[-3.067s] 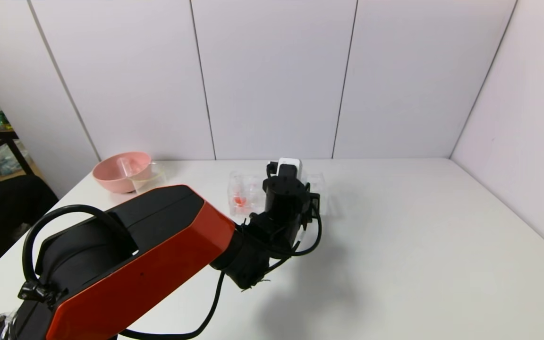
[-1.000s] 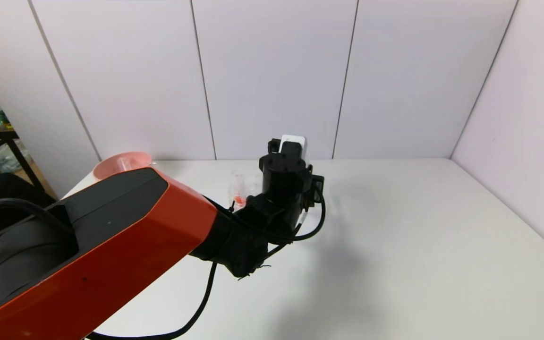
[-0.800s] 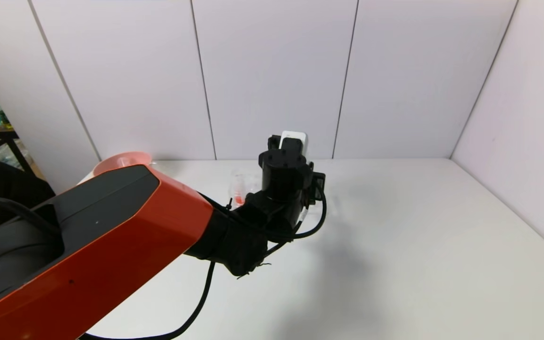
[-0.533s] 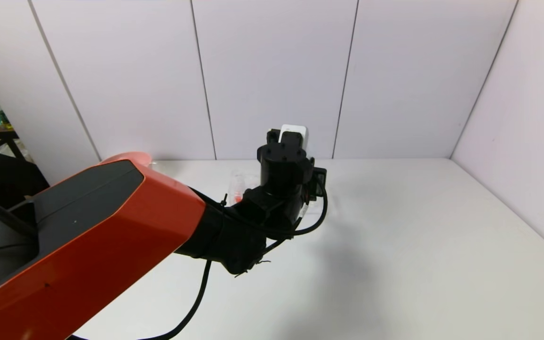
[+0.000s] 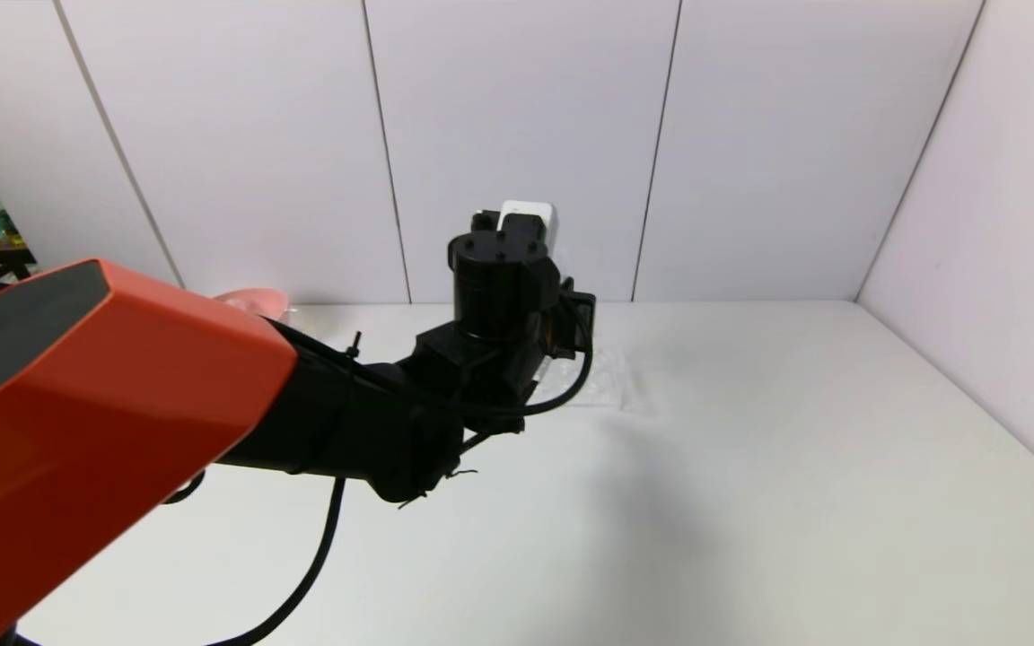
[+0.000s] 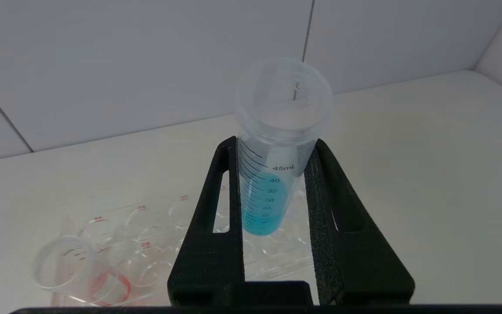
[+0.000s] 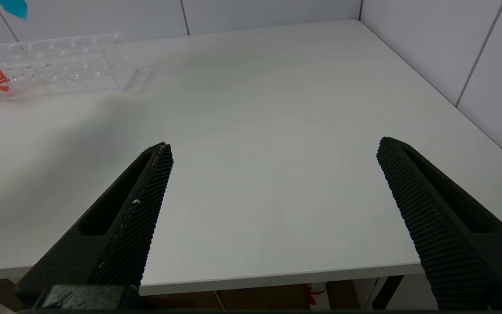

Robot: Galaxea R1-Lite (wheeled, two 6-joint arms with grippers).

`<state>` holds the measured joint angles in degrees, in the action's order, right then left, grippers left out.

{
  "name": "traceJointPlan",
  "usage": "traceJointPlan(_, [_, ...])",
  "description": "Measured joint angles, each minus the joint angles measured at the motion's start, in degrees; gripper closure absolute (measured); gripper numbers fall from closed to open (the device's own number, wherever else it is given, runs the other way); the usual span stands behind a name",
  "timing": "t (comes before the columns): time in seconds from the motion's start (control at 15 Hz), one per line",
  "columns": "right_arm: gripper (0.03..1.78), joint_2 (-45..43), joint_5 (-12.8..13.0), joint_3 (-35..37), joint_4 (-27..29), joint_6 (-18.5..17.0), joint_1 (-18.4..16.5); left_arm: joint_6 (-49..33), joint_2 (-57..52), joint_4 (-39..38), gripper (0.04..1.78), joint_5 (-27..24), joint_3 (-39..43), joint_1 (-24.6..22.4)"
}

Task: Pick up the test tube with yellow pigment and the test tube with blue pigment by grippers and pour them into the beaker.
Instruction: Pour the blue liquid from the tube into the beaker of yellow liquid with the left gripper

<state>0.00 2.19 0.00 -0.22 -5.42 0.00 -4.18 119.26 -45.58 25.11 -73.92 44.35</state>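
Now the test tube with blue pigment (image 6: 273, 174) is clenched upright between the jaws of the left claw (image 6: 273, 187), lifted clear above the clear tube rack (image 6: 155, 244) on the counter (image 6: 429, 183); it is a clear graduated tube with an open mouth and blue liquid in its lower part. Since the mouth is uncapped, I judge a quick swing or early tilt toward the beaker, which I cannot see, could spill liquid. The right claw (image 7: 273, 148) hangs released, well apart from the rack
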Motion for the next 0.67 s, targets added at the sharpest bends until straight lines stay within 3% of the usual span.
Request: traceJointPlan(0.67, [0.10,0.0,0.0,0.0,0.0,0.0,0.0,0.7,-11.1,1.8,1.38,-1.4,7.1,-9.8])
